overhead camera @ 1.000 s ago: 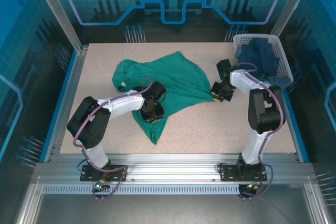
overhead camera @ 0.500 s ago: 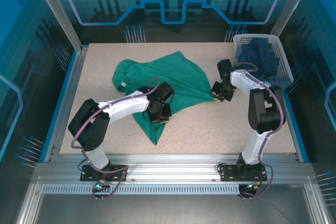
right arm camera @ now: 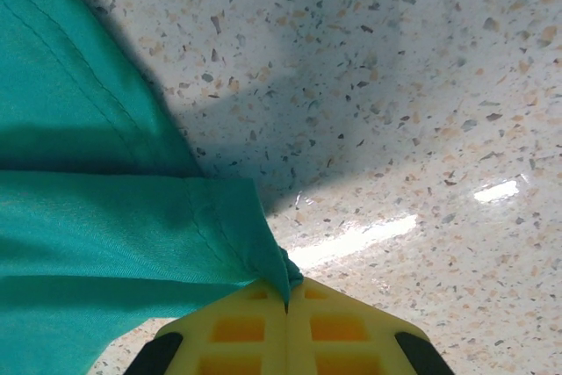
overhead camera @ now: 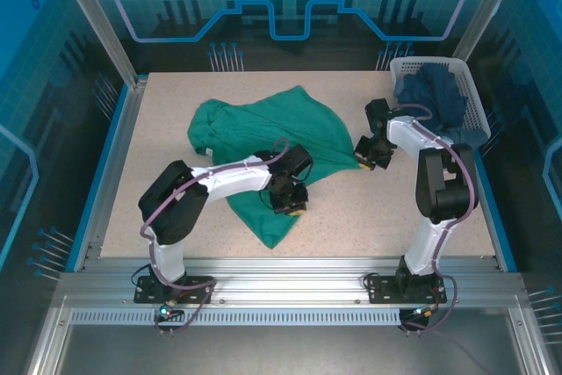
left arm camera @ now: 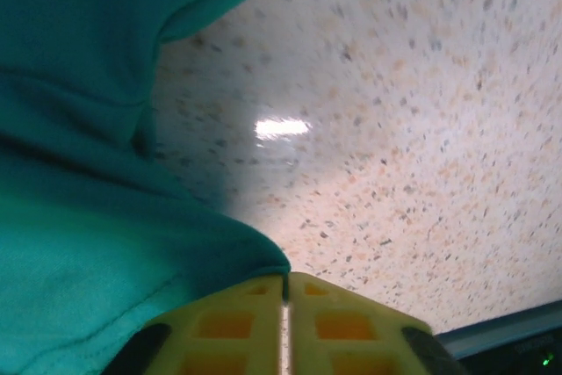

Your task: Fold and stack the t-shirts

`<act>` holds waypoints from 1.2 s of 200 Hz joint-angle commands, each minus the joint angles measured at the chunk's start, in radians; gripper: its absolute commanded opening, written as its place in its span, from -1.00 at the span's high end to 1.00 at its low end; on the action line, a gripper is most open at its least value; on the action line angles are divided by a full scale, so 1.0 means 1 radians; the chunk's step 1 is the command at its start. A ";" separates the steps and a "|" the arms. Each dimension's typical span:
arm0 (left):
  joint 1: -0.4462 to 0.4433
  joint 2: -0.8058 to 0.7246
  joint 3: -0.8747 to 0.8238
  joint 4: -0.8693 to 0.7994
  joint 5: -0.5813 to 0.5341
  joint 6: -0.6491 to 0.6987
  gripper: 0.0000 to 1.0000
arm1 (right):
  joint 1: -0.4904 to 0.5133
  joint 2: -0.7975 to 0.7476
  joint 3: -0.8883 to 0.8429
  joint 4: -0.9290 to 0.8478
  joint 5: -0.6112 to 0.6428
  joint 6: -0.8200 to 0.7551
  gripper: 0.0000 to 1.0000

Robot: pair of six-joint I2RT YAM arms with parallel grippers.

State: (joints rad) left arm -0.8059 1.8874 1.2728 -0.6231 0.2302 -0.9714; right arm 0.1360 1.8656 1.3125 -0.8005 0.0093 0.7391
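A teal-green t-shirt (overhead camera: 272, 129) lies crumpled across the middle of the table, its lower part trailing toward the front edge. My left gripper (overhead camera: 294, 208) is low at the shirt's front right edge. In the left wrist view its yellow fingers (left arm camera: 228, 322) stand nearly together with a fold of the teal cloth (left arm camera: 79, 217) pinched at the tips of the left gripper (left arm camera: 285, 278). My right gripper (overhead camera: 364, 160) is shut on the shirt's right corner, and the cloth (right arm camera: 88, 217) bunches into the right gripper (right arm camera: 287, 292). Dark navy t-shirts (overhead camera: 435, 98) are heaped in the basket.
The white lattice basket (overhead camera: 477, 107) stands at the table's back right corner, just behind the right arm. Bare speckled tabletop (overhead camera: 369, 217) lies to the right of and in front of the teal shirt. Blue rails edge the table on both sides.
My left gripper has slid to the right along the table, dragging the shirt's lower part with it. The right gripper has stayed put, holding its corner.
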 commanded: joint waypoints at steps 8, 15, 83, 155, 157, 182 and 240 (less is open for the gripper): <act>-0.009 -0.033 0.017 -0.048 0.037 -0.001 0.02 | -0.017 0.030 0.013 -0.022 -0.019 -0.019 1.00; -0.008 -0.069 0.005 -0.065 0.020 -0.002 -0.05 | -0.017 0.033 0.014 -0.024 -0.016 -0.020 1.00; 0.052 -0.521 -0.477 -0.109 0.003 -0.376 -0.06 | -0.023 0.032 0.021 -0.032 -0.004 -0.052 1.00; 0.024 -0.436 -0.587 0.269 0.015 -0.739 -0.18 | -0.023 0.028 0.000 -0.017 -0.018 -0.059 1.00; 0.023 -0.434 -0.587 0.278 0.015 -0.745 -0.18 | -0.023 0.027 -0.001 -0.017 -0.017 -0.060 1.00; -0.003 -0.377 -0.558 0.283 0.043 -0.761 -0.08 | -0.023 0.021 -0.010 -0.013 -0.018 -0.056 1.00; -0.012 -0.348 -0.571 0.240 0.044 -0.737 0.49 | -0.024 0.022 -0.015 -0.002 -0.026 -0.040 1.00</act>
State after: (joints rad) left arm -0.8101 1.5219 0.7044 -0.3500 0.2756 -1.7050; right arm 0.1295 1.8893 1.3087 -0.7959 0.0010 0.6949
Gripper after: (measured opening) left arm 0.322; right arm 0.041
